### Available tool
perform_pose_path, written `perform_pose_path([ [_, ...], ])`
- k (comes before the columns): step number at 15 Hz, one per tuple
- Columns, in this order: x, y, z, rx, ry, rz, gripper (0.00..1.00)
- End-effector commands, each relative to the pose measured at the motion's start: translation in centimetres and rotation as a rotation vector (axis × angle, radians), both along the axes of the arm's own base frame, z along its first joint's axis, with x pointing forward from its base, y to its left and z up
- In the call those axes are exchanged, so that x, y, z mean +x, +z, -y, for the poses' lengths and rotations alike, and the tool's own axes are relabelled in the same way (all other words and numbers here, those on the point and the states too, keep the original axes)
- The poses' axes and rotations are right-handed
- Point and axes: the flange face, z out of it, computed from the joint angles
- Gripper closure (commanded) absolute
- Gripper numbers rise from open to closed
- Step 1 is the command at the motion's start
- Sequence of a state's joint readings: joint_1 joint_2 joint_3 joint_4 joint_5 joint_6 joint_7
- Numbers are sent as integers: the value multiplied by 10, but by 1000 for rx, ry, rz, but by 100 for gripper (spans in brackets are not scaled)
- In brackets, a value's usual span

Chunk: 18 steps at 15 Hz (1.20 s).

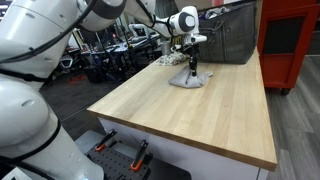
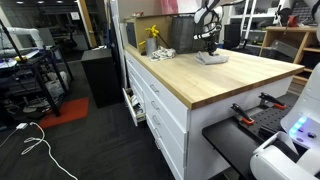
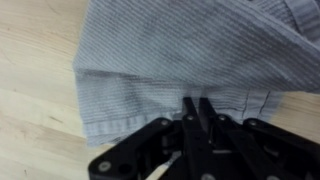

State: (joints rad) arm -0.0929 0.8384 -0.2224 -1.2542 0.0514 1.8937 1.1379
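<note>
Pale wooden bench (image 1: 210,120), workshop clutter all round it, and the arm reaching down near its far end. From where I stand, the gripper (image 3: 197,112) has its fingers drawn nearly together on the near hem of a grey striped cloth (image 3: 170,60). The wrist view shows a narrow gap between them. The cloth sits right under and just ahead of the gripper, lying on the wood with one layer doubled over another. In an exterior view the cloth (image 1: 186,80) looks bunched up a little toward the gripper, the rest touching the bench. I'd judge the grasp not yet made, and the cloth not yet lifted clear of the wood. Behind the gripper stands a dark bin (image 1: 228,35), and well off to its side a red cabinet (image 1: 290,40).
</note>
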Motion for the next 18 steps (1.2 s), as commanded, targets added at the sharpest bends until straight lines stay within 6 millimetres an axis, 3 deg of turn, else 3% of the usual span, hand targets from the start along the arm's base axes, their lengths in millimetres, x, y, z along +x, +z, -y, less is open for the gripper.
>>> perform_pose_path([
  [1,3,1,-2,1,-28,-6,61],
  [2,3,1,-2,-1,-27,-6,55],
  [3,3,1,-1,-6,-24,-4,60],
  [4,3,1,-1,-9,-22,-1,85],
  [6,3,1,-1,-14,-19,0,86],
  [8,3,1,-2,-14,-16,1,100],
  [13,5,8,-3,-24,-10,19,100],
  [18,9,29,2,-93,-16,84,100],
])
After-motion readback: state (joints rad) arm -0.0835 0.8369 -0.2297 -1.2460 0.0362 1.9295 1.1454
